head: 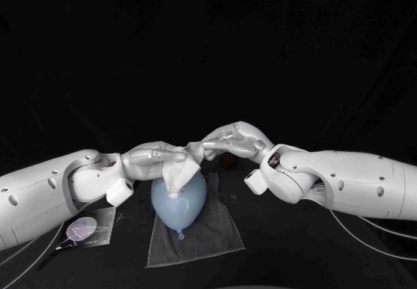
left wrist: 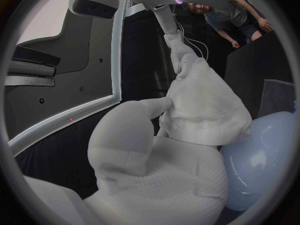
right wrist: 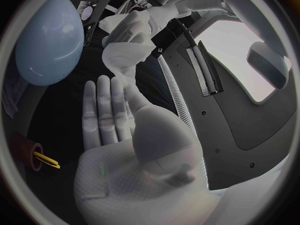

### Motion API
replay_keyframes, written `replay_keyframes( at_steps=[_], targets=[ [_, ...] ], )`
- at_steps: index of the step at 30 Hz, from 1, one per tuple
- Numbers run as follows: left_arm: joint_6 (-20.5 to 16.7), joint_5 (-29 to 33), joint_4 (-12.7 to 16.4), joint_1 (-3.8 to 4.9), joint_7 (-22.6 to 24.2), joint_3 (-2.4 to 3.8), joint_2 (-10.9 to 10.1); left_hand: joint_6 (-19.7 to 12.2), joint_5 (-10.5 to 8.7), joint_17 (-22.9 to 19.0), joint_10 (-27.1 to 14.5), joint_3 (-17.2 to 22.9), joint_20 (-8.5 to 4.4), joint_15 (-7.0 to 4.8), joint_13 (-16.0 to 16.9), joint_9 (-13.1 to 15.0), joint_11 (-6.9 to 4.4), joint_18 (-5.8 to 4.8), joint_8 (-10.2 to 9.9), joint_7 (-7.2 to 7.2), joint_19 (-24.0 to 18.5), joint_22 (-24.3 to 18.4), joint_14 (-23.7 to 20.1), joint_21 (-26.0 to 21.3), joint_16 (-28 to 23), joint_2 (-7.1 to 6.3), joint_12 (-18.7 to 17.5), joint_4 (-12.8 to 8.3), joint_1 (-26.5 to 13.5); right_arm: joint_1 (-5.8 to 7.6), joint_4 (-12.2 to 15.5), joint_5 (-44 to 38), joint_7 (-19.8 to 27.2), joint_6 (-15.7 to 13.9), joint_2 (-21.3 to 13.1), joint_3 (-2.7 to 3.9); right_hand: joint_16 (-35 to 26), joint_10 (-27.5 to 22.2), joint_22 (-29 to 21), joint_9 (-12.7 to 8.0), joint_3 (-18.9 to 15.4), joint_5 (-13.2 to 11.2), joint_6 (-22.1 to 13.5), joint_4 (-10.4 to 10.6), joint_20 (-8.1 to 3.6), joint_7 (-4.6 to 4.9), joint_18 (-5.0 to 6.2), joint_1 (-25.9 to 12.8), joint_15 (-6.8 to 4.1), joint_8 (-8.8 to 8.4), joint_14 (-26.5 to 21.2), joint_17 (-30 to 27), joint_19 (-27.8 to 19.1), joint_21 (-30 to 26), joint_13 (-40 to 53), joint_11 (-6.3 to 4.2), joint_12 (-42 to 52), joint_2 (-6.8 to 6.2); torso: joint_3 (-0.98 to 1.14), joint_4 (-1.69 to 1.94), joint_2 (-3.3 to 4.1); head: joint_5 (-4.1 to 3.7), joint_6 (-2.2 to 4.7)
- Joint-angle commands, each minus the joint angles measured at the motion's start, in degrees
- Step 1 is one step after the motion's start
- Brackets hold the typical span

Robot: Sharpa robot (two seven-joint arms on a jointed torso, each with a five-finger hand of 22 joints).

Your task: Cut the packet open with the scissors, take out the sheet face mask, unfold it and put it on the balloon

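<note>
One towel (head: 213, 241) under balloon (head: 178, 205); packet (head: 87, 230) beside; mask (head: 182, 171) above.

**Mask held between both hands at the balloon**

The left hand (left wrist: 147, 170) shows its textured palm, one finger bent against the near edge of the crumpled white sheet face mask (left wrist: 209, 105); the right hand (left wrist: 180, 50) pinches the mask's far end; the mask's folds hang clear of the pale blue balloon (left wrist: 265, 155); a grey cloth (left wrist: 279, 96) lies beyond the balloon.

Left hand (head: 155, 158), right hand (head: 233, 139) raised at centre, close together, fingers pinching; arms converging.
</note>
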Motion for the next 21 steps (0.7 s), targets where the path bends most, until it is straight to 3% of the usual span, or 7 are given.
replay_keyframes(
  at_steps=[1,3,7,11,13,16,21],
  targets=[
    [-4.0,-1.2,0.3,0.08,1.3,0.04,0.1,-0.9,0.01,-0.1,-0.9,-0.9,0.23,0.37,-0.2,-0.1,0.33,1.03,-0.5,0.4,-0.9,-0.1,-1.1,0.0,-0.6,-1.06,-0.4,0.1,-0.4,0.88,-0.3,-4.8,-2.3,0.9,-0.2,0.12,-0.4,0.8,0.0,1.2,0.6,0.1,1.0,-1.3,-0.13,-0.32,0.52,-1.0,-0.08,1.21,0.7,0.2,0.5,0.4,0.1,-0.14,-0.4,-0.16,-0.01,0.04,0.03,0.03,-0.03],
    [-4.8,-2.9,0.4,0.08,1.2,0.03,0.1,-2.2,-0.01,-0.4,-2.4,-3.1,0.9,1.24,-0.5,-0.1,1.17,0.77,-1.3,1.27,-2.5,-0.4,-2.8,-0.8,-1.4,-2.93,-1.0,0.9,-1.8,1.88,-0.8,-7.5,-4.1,2.2,-0.3,0.16,-0.6,1.1,0.0,1.2,0.8,0.1,1.1,-1.7,-0.26,-0.4,0.53,-1.4,-0.15,1.33,1.1,0.4,0.7,0.5,0.1,-0.23,-0.6,-0.21,-0.02,0.0,0.0,0.06,0.0],
    [-6.3,-6.5,0.7,0.08,1.0,0.03,0.2,-5.4,0.03,-1.6,-6.1,-9.7,3.1,3.57,-0.8,-0.3,2.98,0.25,-3.1,2.87,-7.6,-2.3,-9.0,-4.3,-4.4,-8.23,-1.0,3.4,-5.0,3.77,-2.0,-11.0,-7.3,5.2,-0.2,0.18,-1.0,1.6,0.0,1.3,1.2,0.1,1.2,-2.3,-0.38,-0.49,0.51,-2.1,-0.26,1.47,1.5,0.7,0.9,0.6,0.2,-0.33,-0.9,-0.22,-0.05,0.07,0.0,0.03,0.13],
    [-8.6,-10.5,1.0,0.07,0.7,0.03,0.4,-7.4,-0.05,-3.0,-8.6,-14.4,5.15,5.15,-0.7,-0.2,4.1,0.4,-3.1,3.9,-11.6,-4.0,-14.1,-7.2,-6.9,-10.69,-0.3,4.9,-5.0,5.99,-2.9,-14.9,-10.4,9.0,0.0,0.2,-1.4,2.1,0.0,1.4,1.7,0.1,1.4,-3.2,-0.49,-0.57,0.51,-2.6,-0.35,1.6,1.9,0.9,1.0,0.7,0.2,-0.42,-1.3,-0.25,-0.05,0.11,0.04,0.04,0.41],
    [-9.7,-11.6,1.1,0.07,0.7,0.03,0.5,-8.6,0.07,-3.8,-10.5,-15.9,6.16,5.93,-0.8,-0.1,4.77,0.46,-3.1,4.28,-13.4,-4.5,-16.8,-8.5,-8.1,-10.83,-0.4,5.7,-4.4,6.95,-3.0,-16.4,-11.6,10.6,0.0,0.2,-1.6,2.4,0.1,1.5,2.0,0.1,1.5,-3.7,-0.57,-0.6,0.51,-3.0,-0.43,1.67,2.3,1.1,1.2,0.8,0.2,-0.47,-1.5,-0.24,-0.04,0.14,0.1,0.12,0.72],
    [-12.5,-13.1,1.1,0.07,0.7,0.03,0.7,-11.5,0.08,-5.4,-17.8,-19.4,8.41,8.79,-1.8,0.2,6.76,-0.3,-2.6,5.83,-18.8,-4.8,-27.1,-11.7,-11.4,-11.04,-1.2,7.1,-2.7,8.7,-3.0,-18.6,-13.5,12.8,0.0,0.21,-1.9,2.6,0.1,1.6,2.3,0.1,1.5,-4.2,-0.63,-0.63,0.49,-3.5,-0.46,1.71,2.5,1.2,1.3,0.9,0.2,-0.5,-1.7,-0.23,-0.07,0.03,0.04,0.5,0.82],
    [-18.0,-15.4,1.1,0.08,1.1,0.03,0.7,-16.0,-0.2,-4.7,-23.2,-27.8,8.71,9.96,-1.7,1.2,7.51,-1.78,-0.1,6.06,-23.4,-4.6,-33.6,-12.3,-9.0,-9.52,1.2,10.3,1.4,10.94,-2.9,-20.5,-16.0,15.8,-0.2,0.23,-2.9,3.3,0.1,1.7,3.7,0.2,1.7,-6.3,-0.79,-0.65,0.48,-4.8,-0.53,1.8,3.1,1.7,1.5,1.1,0.2,-0.6,-2.6,-0.13,-0.09,0.04,-0.05,0.52,1.02]
  ],
)
